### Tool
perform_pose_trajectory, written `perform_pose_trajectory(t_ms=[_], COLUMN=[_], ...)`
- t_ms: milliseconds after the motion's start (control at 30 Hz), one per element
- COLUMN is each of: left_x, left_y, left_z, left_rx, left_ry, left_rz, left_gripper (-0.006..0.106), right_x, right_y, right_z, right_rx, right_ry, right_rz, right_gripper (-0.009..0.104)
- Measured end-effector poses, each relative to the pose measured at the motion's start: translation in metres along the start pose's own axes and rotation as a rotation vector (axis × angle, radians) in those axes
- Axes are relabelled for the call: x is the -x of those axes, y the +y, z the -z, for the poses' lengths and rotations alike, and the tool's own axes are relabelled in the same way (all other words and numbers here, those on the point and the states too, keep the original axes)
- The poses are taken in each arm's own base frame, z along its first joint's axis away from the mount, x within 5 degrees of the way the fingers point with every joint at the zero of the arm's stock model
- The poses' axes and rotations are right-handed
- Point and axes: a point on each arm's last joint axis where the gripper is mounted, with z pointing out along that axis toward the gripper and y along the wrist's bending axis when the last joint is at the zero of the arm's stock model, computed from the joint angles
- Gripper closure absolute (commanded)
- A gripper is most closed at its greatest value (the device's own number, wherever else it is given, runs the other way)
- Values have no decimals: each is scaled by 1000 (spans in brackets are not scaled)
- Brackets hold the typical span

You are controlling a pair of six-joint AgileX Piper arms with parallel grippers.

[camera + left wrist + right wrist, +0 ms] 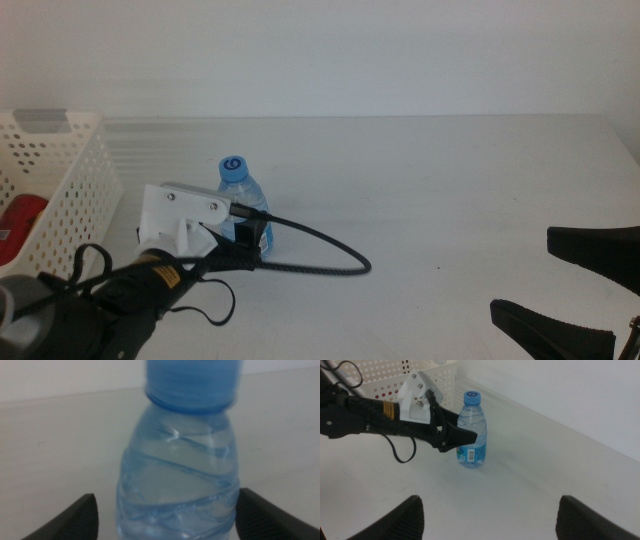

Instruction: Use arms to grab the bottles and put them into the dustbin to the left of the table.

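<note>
Left gripper (165, 515) open around 1 water bottle (240, 195), upright on table (450, 180).

We note a plain white wall (350, 50) across the whole back of the scene. It is bare and evenly lit, with no marks that we can make out. From the left wrist view the same wall (50, 380) shows as a pale, blurred band. From the right wrist view it (570, 390) runs at a slant, bright and featureless.

At the far left of the middle view we see a white basket with a red object inside.

One tiny dark speck (437, 267) lies right of centre, well apart from everything else.
</note>
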Motion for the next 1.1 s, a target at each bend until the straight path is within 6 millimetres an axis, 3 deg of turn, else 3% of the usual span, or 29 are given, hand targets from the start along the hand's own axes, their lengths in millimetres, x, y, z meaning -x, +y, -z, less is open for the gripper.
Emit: perform_pose_trajectory(t_ms=[433,500,633,800,933,1100], left_x=[-5,-6,-4,4,14,40], left_y=[13,13,13,12,12,9], left_z=[-37,-39,-39,-30,-13,10], left_rx=[-67,-70,-65,-51,-31,-25], left_ry=[-49,-60,-62,-1,81,117], left_rz=[41,42,51,61,83,58], left_gripper=[13,20,45,72,79,82], right_x=[0,0,0,0,0,0], right_y=[0,0,0,0,0,0], right_z=[0,0,0,0,0,0], right_rx=[0,0,0,0,0,0], right_ry=[0,0,0,0,0,0], right_rz=[0,0,0,0,0,0], right_gripper=[13,13,13,13,13,13])
